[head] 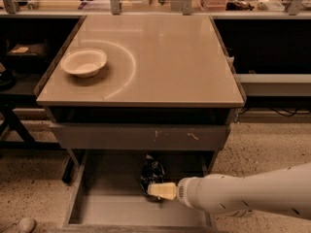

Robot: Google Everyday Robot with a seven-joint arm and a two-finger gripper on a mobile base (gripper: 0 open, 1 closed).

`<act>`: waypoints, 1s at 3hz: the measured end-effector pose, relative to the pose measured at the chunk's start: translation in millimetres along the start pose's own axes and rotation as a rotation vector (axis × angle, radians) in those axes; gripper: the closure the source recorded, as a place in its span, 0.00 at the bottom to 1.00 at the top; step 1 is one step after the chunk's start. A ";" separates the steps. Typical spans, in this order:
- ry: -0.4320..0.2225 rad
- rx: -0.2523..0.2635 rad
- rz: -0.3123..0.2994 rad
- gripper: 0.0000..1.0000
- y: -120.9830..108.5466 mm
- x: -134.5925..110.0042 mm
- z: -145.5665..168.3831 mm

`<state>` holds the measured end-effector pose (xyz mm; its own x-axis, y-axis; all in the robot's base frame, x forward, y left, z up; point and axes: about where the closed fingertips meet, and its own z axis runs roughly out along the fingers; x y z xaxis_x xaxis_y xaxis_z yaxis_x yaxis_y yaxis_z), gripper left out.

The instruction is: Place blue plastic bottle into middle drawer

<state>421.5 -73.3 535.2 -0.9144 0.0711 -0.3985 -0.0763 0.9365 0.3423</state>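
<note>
The blue plastic bottle is a crinkly dark blue chip bag [152,173]. It lies on the floor of the open middle drawer [109,208], near the drawer's back and about mid-width. The drawer is pulled out below the table. My gripper [161,191] is pale yellow at the end of the white arm [243,193], which reaches in from the right. It is low over the drawer, right at the near end of the bag. Whether it touches the bag is not clear.
A white bowl [84,62] sits on the left of the tan tabletop [165,57]. A closed grey drawer front with pale scratches [141,136] is above the open drawer. Dark shelves flank the table. A speckled floor lies on both sides.
</note>
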 end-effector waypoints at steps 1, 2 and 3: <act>0.014 0.060 0.049 0.00 -38.0 12.8 -24.3; -0.017 0.147 0.173 0.00 -88.4 35.6 -66.7; -0.079 0.324 0.357 0.00 -184.0 98.8 -109.7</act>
<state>301.7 -276.3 526.2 -0.8269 0.4215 -0.3722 0.3758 0.9066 0.1919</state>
